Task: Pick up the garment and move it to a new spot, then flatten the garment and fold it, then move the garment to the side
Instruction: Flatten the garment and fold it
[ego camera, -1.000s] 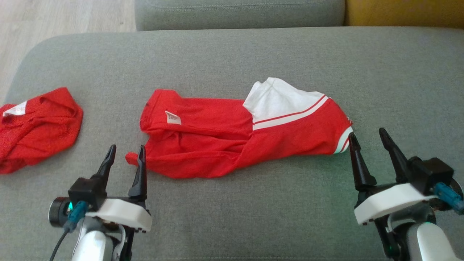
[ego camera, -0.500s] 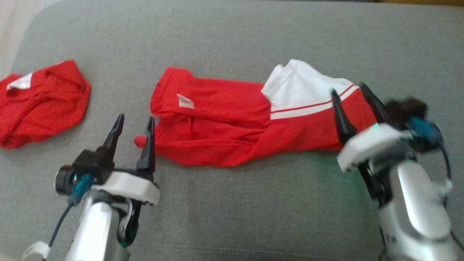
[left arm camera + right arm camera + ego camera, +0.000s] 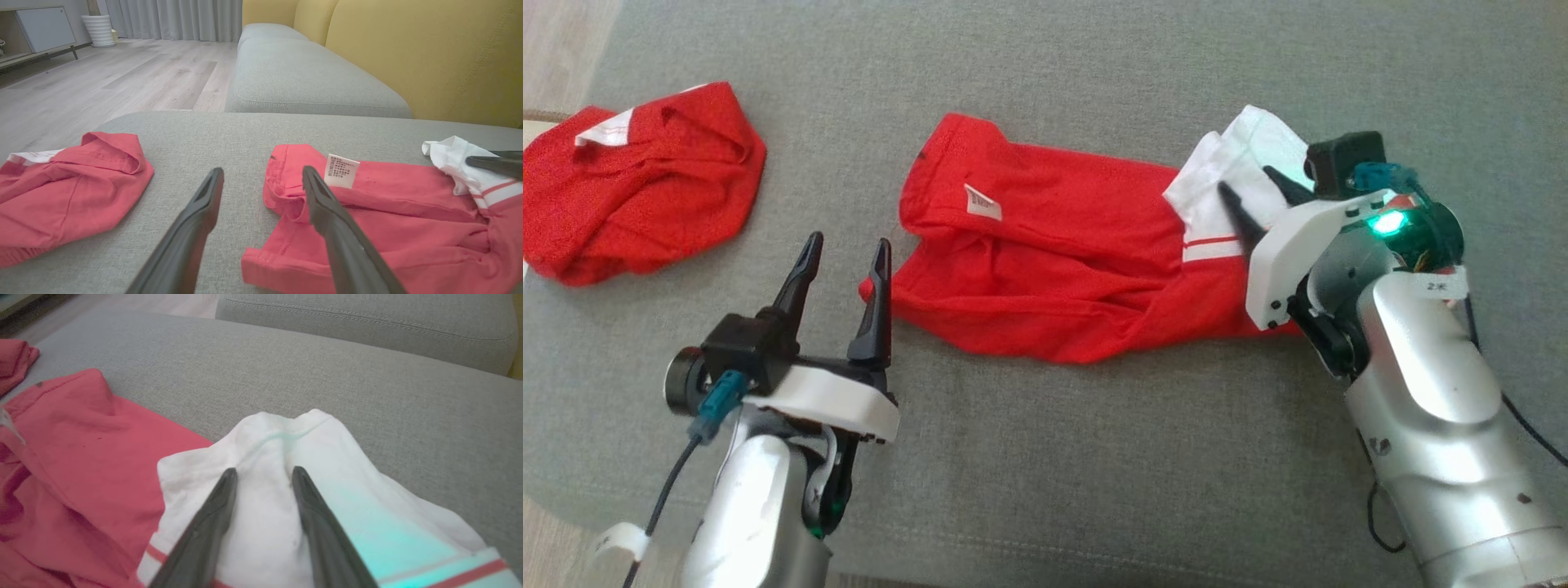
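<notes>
- The garment (image 3: 1054, 269), judged light and limp, is laid crumpled at the centre of the cushion (image 3: 1094, 449).
- Its white end, at 2 o'clock, is best pinched; the right claw (image 3: 1246, 180) is closing there, gripping nothing.
- The left claw (image 3: 847, 240) is released at 9 o'clock.
- Two garments are counted, the second garment (image 3: 637, 180) at 10 o'clock.
</notes>
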Robot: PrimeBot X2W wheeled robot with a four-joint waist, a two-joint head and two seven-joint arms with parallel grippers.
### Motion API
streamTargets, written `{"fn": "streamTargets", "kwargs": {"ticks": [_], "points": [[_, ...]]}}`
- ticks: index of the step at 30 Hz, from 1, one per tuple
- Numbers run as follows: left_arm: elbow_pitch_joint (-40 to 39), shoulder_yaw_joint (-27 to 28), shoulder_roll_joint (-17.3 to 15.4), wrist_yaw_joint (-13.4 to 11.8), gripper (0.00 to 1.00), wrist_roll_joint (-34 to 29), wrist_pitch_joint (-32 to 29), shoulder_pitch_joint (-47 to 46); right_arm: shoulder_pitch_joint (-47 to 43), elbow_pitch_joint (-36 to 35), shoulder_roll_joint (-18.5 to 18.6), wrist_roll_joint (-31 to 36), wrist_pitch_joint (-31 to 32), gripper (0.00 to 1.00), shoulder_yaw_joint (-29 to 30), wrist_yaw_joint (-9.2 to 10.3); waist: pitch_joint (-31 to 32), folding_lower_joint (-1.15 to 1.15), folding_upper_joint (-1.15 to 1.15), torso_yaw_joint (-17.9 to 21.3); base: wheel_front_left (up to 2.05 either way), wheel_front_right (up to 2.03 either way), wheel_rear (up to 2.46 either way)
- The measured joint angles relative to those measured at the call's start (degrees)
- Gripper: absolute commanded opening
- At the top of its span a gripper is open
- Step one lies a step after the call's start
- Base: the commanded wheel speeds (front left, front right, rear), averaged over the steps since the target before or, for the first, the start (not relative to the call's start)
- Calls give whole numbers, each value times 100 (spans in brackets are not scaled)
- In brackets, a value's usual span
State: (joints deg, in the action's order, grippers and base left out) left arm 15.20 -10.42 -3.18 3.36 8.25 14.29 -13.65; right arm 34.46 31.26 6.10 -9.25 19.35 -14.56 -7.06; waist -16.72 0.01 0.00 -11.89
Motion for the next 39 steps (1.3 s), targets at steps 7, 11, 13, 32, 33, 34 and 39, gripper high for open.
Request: {"fn": "streamTargets", "kwargs": {"ticks": [7,11,13,32,33,34,39], "points": [[-5,29,18,-1,100,-1,0,0,-35,-158,-12,-298,-506,0,21,0,31,-1,0,153,0,0,0],[-7,65,20,0,100,-3,0,2,-365,-564,-49,-445,-782,0,81,0,57,0,0,294,0,0,0],[-9,104,19,0,100,-12,0,10,-637,-835,-80,-486,-970,0,166,0,86,0,0,360,0,0,0],[-18,257,0,1,100,-62,0,287,-3889,-2434,-341,-1472,-1993,100,1069,0,397,-1,0,715,0,0,0],[-16,258,0,1,100,-62,0,291,-3895,-2425,-341,-1483,-1995,100,1076,0,402,-1,0,718,0,0,0],[-16,263,0,1,100,-62,0,291,-3891,-2431,-341,-1488,-2008,100,1082,0,409,-1,0,720,0,0,0],[-14,339,-12,0,100,-62,1,309,-3878,-2955,-342,-1126,-2190,100,1072,0,486,-1,0,752,0,0,0]]}}
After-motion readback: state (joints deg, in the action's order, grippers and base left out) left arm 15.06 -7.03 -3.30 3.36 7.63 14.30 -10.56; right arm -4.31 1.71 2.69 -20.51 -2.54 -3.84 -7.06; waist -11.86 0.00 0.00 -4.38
